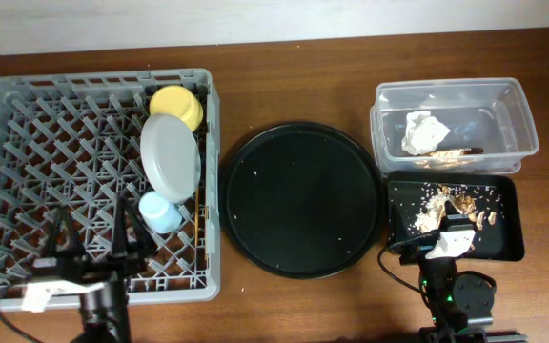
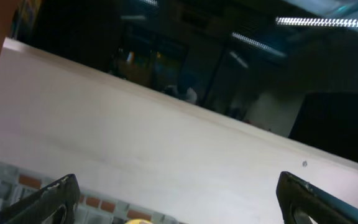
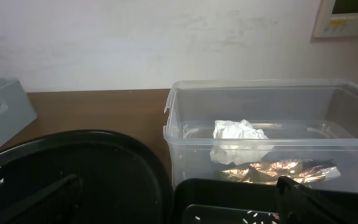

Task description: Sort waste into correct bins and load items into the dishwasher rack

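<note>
Lining the rack's (image 1: 65,143) right wall stand plate (image 1: 170,157), bowl (image 1: 176,105) and cup (image 1: 160,211).

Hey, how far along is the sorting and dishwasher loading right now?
Nearly done. Napkin and gold wrapper lie in the clear tub; crumbs in the small black tray. Yellow bowl, plate and blue cup sit in the rack. Left tool and right tool are open, empty. The round tray holds only specks. No pink cup is visible.
</note>
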Robot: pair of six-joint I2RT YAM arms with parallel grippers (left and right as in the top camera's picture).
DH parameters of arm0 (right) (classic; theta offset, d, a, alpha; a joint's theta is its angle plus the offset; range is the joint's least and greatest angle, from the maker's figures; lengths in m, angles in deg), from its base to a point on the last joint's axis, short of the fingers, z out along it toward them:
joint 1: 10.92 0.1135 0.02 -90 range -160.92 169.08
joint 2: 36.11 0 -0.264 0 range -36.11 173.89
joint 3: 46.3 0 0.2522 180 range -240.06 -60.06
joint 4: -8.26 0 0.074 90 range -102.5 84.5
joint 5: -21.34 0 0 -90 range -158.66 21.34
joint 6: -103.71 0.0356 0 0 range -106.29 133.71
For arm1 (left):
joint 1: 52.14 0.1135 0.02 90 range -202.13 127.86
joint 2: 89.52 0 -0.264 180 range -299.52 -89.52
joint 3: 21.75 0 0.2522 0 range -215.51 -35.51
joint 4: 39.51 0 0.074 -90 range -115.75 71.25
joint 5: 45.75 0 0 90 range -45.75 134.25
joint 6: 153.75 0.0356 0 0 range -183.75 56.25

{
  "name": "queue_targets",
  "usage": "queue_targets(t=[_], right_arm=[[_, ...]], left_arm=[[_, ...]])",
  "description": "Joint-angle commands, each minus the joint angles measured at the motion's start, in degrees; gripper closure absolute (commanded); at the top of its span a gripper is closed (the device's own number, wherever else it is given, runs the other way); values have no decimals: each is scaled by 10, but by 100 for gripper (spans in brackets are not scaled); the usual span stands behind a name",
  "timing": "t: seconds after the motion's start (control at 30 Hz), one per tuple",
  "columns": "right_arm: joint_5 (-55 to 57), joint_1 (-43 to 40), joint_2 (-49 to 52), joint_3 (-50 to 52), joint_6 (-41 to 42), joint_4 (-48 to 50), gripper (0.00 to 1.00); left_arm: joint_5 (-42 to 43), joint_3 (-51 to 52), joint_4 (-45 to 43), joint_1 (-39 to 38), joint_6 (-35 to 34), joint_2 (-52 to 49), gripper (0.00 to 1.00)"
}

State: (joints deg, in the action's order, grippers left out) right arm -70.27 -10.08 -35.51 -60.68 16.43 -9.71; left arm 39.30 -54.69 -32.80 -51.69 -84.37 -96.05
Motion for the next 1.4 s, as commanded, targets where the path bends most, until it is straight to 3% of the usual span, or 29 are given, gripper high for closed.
queue_targets(t=[0.0, 0.17, 0.4, 0.43, 0.5, 0.6, 1.37], right_arm=[[-3, 3, -4, 3, -4, -3, 1], [-3, 3, -4, 3, -4, -3, 1], [-3, 3, -4, 3, -4, -3, 1], [-3, 3, -4, 3, -4, -3, 1], [-3, 3, -4, 3, -4, -3, 1], [-3, 3, -4, 3, -4, -3, 1], [-3, 3, -4, 3, -4, -3, 1]], left_arm=[[-5, 75, -23, 17, -12, 63, 1], [-4, 122, -29, 12, -12, 62, 1], [-3, 181, 91, 3, -11, 63, 1], [-2, 184, 120, -1, 2, 63, 1], [44, 185, 121, -11, 126, 63, 1], [40, 185, 120, -15, 190, 63, 1], [41, 186, 120, -14, 189, 62, 1]])
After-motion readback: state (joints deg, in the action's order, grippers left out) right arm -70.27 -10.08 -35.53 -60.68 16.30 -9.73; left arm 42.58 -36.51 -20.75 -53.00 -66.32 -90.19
